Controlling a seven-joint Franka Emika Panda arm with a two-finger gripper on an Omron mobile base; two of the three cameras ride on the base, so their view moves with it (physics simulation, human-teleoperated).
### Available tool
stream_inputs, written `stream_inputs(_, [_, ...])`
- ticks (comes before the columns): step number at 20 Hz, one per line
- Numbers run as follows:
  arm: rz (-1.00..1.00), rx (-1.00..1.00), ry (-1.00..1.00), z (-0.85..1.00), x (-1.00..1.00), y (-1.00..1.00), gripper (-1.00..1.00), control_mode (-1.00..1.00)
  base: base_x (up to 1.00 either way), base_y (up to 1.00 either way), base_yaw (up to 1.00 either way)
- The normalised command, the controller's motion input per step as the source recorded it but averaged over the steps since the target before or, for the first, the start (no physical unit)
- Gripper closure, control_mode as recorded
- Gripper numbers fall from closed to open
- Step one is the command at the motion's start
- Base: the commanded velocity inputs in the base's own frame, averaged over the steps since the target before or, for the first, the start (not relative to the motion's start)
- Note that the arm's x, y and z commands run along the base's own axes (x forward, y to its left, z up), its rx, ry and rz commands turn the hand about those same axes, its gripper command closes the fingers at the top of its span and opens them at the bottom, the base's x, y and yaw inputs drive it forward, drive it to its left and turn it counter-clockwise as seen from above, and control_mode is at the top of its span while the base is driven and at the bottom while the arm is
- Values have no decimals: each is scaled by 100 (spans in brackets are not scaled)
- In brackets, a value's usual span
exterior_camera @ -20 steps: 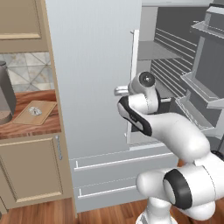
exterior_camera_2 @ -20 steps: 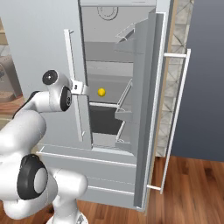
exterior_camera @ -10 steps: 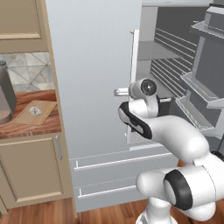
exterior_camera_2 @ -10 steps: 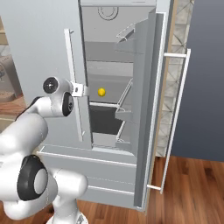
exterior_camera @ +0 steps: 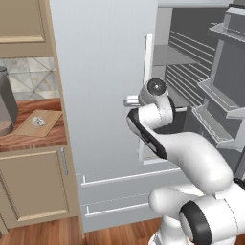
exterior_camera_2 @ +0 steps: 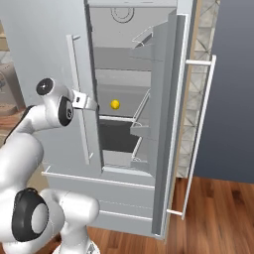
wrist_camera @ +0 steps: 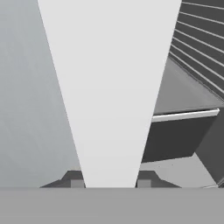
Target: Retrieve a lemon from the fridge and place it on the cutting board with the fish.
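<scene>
The two-finger gripper [wrist_camera: 109, 183] at the end of the white arm is clamping its jaws onto the long vertical bar handle [exterior_camera_2: 78, 99] of the left door of the tall light grey double-door fridge [exterior_camera: 100, 95]; in the hand view the pale bar is running straight up between the two dark fingertips [wrist_camera: 76, 183], which are pressing it from both sides. The right door is standing wide open, and the left door, judged from the gap at its edge, is ajar. Inside, the small bright yellow lemon [exterior_camera_2: 115, 104] is sitting on a grey shelf in the middle of the compartment, well apart from the gripper and untouched. Far to the left, on the reddish-brown wooden countertop [exterior_camera: 33, 136], the thin light tan cutting board [exterior_camera: 40, 123] is lying flat with the small whitish-grey fish [exterior_camera: 38, 121] on it, beside a dark grey cylindrical appliance [exterior_camera: 5, 107]. As a judgement, the task is only beginning: access to the fridge is being made, while reaching in, grasping the lemon, carrying it left and setting it by the fish are all remaining.
</scene>
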Motion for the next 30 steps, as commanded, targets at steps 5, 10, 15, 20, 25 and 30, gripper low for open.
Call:
stream_inputs(5, [-31,0,0,1,-90,56,100,-100,0,0,0])
stream_inputs(10, [-35,-5,1,17,-82,70,100,-100,0,0,0])
stream_inputs(15, [-36,-8,5,14,-72,54,100,-100,0,0,0])
stream_inputs(20, [-37,-9,8,13,-55,53,100,-100,0,0,0])
stream_inputs(25, [-35,-9,4,7,-77,65,100,-100,0,0,0])
stream_inputs(30, [-32,-9,4,7,-95,66,100,-100,0,0,0])
